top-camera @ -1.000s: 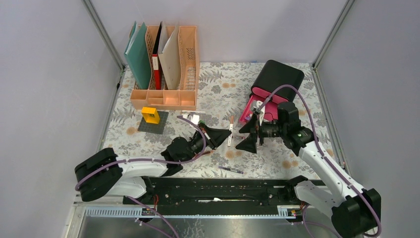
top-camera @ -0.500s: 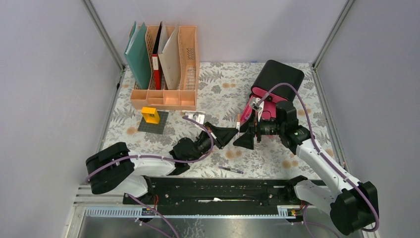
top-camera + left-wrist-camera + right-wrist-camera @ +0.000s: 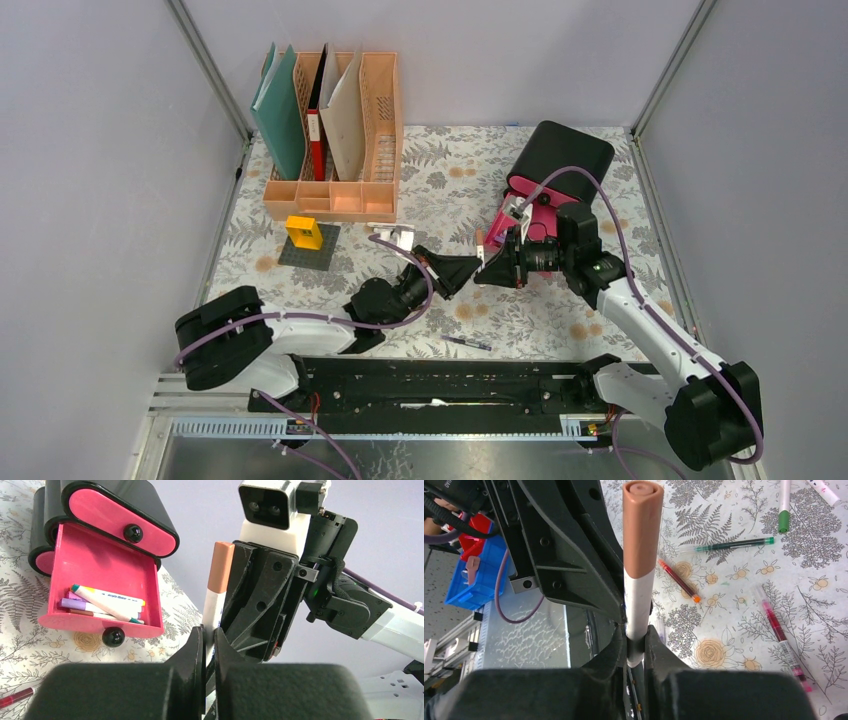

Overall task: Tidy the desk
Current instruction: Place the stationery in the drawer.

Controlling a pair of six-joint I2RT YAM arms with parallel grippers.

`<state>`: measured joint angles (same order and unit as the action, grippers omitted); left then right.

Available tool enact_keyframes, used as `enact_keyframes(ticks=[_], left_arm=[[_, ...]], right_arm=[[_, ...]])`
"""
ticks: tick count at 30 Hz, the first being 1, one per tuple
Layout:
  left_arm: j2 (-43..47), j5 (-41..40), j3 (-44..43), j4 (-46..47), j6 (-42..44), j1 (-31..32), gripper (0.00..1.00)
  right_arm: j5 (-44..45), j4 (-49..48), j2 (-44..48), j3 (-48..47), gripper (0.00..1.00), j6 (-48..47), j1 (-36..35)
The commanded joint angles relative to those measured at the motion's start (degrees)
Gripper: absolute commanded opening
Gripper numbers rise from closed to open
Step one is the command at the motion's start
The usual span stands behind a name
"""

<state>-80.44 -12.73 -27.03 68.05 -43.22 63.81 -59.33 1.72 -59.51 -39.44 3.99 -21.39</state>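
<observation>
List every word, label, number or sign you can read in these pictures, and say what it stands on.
Nothing is legible.
White marker in the open pink drawer: dark print, too blurred.
Red binder in the peach plastic rack: white spine label, too small.
Pink transparent pen: barcode-like label, too small.
Brown-capped white marker: no print showing.

Left fingers (image 3: 194,647) and right fingers (image 3: 660,654), both tight on one marker (image 3: 639,597)

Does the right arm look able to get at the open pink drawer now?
Probably yes: the drawer sits close beside the right hand, with nothing between them. But the marker it grips is also clamped by the left hand, which must let go first.
</observation>
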Motion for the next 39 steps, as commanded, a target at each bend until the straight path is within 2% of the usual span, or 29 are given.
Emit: enact_keyframes(ticks=[1,10,14,17,21,28,39], left_arm=[[1.11,-0.15,-1.24,4.00,-0.06,0.44,0.14],[10.31,-2.01,2.89,-5.62,1.08,0.35,0.62],[17.20,-4.00,5.65,-11.97,4.46,0.35,0.85],[22.29,-6.73,7.98,-17.22,6.03,0.33,0.98],[28.67,-10.01,11.31,-23.40,6.59,0.18,0.99],[36.74,-13.93,15.45,-28.77,5.96,0.09,0.99],[39.22,-16.28,16.57,-32.22,5.62,-0.09,0.99]], right_arm=[[-0.53,2.73,-0.36,-2.42,0.01,-3.67,-0.15],[4.82,14.36,0.15,-6.39,0.00,-18.88,0.00],[12.92,18.58,1.68,-7.51,0.00,-24.79,0.02],[20.66,18.96,3.60,-7.27,0.00,-27.16,0.04],[31.23,18.00,4.82,-6.71,0.00,-29.43,0.04],[46.55,15.25,2.91,-5.65,0.00,-32.22,0.03],[65.63,7.32,-0.73,-2.66,0.02,-36.81,0.04]])
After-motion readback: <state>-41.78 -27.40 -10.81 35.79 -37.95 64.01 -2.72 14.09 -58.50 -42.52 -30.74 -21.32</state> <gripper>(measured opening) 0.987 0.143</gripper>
